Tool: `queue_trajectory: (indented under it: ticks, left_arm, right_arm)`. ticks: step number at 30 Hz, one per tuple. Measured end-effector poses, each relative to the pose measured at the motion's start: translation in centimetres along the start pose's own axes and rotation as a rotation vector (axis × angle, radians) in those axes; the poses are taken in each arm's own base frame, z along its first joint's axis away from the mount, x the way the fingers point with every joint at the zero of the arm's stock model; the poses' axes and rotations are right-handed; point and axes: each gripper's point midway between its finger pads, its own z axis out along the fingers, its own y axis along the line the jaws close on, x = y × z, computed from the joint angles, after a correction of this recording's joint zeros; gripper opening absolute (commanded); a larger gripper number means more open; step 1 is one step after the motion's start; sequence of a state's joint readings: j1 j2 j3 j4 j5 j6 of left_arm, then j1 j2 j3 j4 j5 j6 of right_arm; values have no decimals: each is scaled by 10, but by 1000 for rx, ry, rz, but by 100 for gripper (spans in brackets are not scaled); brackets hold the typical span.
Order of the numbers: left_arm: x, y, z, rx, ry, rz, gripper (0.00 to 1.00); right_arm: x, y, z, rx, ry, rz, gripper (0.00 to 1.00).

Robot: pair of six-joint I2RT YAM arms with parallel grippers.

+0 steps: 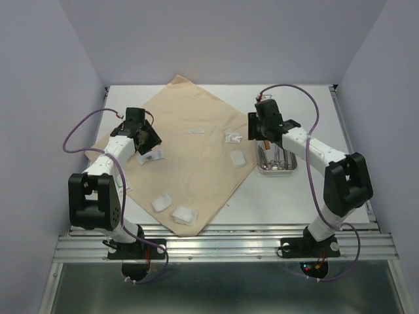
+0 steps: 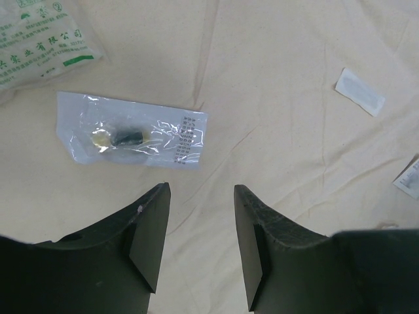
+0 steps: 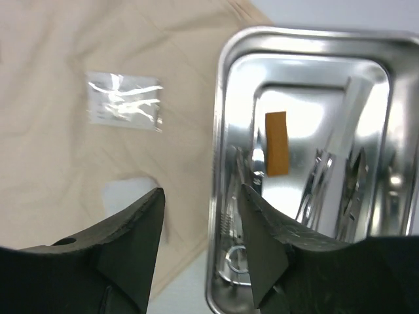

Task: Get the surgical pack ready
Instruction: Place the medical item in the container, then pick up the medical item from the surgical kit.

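Left end effector (image 2: 201, 190) and right end effector (image 3: 201, 191) agape, empty; green Chinese print on packet (image 2: 39, 39).

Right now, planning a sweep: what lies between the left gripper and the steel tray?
Top view: between left gripper and steel tray, beige cloth carrying one white gauze pad near the tray.

Clear plastic sachet with black print (image 2: 131, 137), holding a small yellow-and-dark piece, flat just below a translucent packet printed in green (image 2: 39, 39). Small white paper strip (image 2: 359, 91) well to its right. Shiny clear plastic packet (image 3: 124, 100) left of a small orange rectangular strip (image 3: 275, 142). White tabletop (image 1: 314, 196) underneath.
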State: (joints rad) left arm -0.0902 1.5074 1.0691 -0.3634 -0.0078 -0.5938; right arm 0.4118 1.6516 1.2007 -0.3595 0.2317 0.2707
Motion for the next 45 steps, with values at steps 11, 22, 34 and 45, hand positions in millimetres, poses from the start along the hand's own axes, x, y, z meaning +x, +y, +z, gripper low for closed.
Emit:
queue_trajectory:
  ticks: [11,22,34,45]
  left_arm:
    - [1,2,0,-6,4,14,54]
    - [5,6,-1,-19,18,30,54]
    - [5,7,-1,-21,21,39,54]
    - [5,7,-1,-21,21,39,54]
  right_arm:
    - [-25,76,62,-94,14,-94,72]
    - [11,86,105,-109,136,-111,78]
    - [10,93,105,-131,135,-59,42]
    - [9,89,106,-114,113,-37,7]
